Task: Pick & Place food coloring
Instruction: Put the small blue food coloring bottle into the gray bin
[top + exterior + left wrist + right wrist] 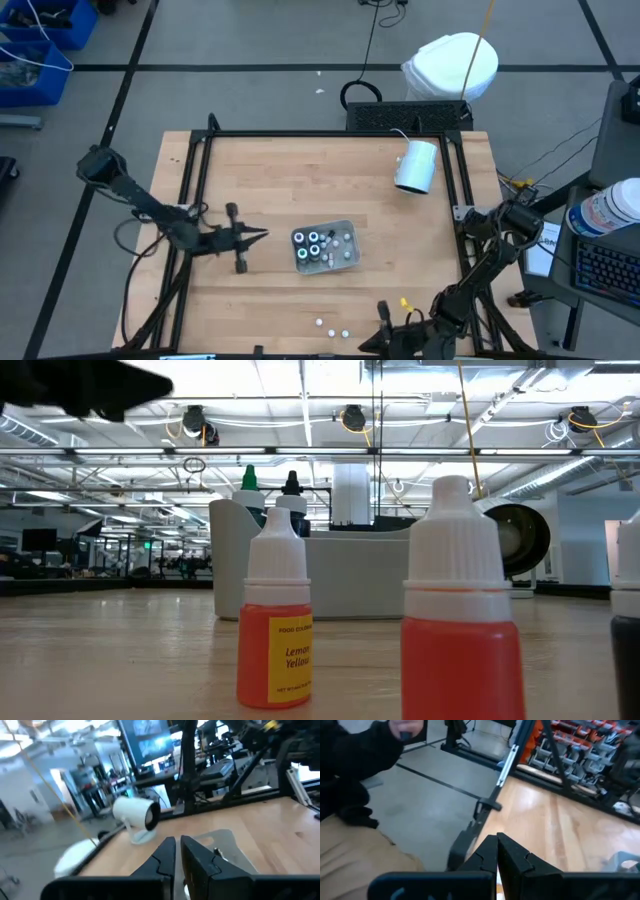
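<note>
Food coloring (312, 247) bottles stand upright in a small grey tray (345, 228) near the middle of the wooden table (300, 180) in the high view, with more tiny bottles (332, 329) loose by the near edge. The left gripper (262, 235) sits just beside the tray, fingers nearly together and holding nothing. The right gripper (383, 318) waits folded at the near edge, fingers together.

From the low view, a lemon yellow bottle (275, 622) and a red bottle (458, 610) stand close, the tray behind them.

In the left wrist view, the dark fingers (161, 862) show a thin gap, the tray ahead, a white lamp (136, 816) beyond.

The right wrist view shows fingers (515, 855) pressed together over the table edge.

The bottles look light, stiff, smooth and easily toppled; gripping the body below the cap seems safest. Open table lies around the tray, bounded by a black frame (200, 160).
</note>
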